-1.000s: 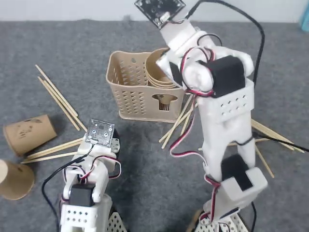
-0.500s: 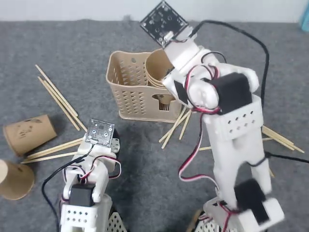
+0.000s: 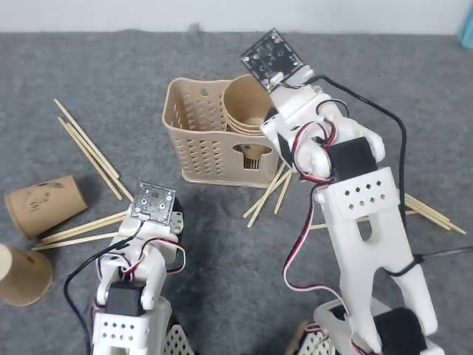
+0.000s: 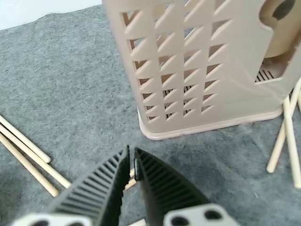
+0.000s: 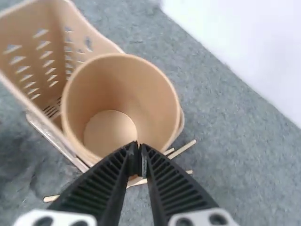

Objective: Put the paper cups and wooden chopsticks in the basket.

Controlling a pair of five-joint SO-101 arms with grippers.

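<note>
A beige basket stands mid-table with a stack of paper cups inside it. Two more paper cups lie at the left edge. Wooden chopsticks are scattered to the left, by the left arm and against the basket's right side. My right gripper is shut and empty, held above the stacked cups in the basket. My left gripper is shut and empty, low over the carpet just short of the basket.
Grey carpet covers the table. More chopsticks lie at the right behind the right arm. A pair of chopsticks lies beside the left gripper, and others lean at the basket's corner.
The right arm has lowered over the basket, its gripper moving down toward the stacked cups. The left arm has stayed still.
</note>
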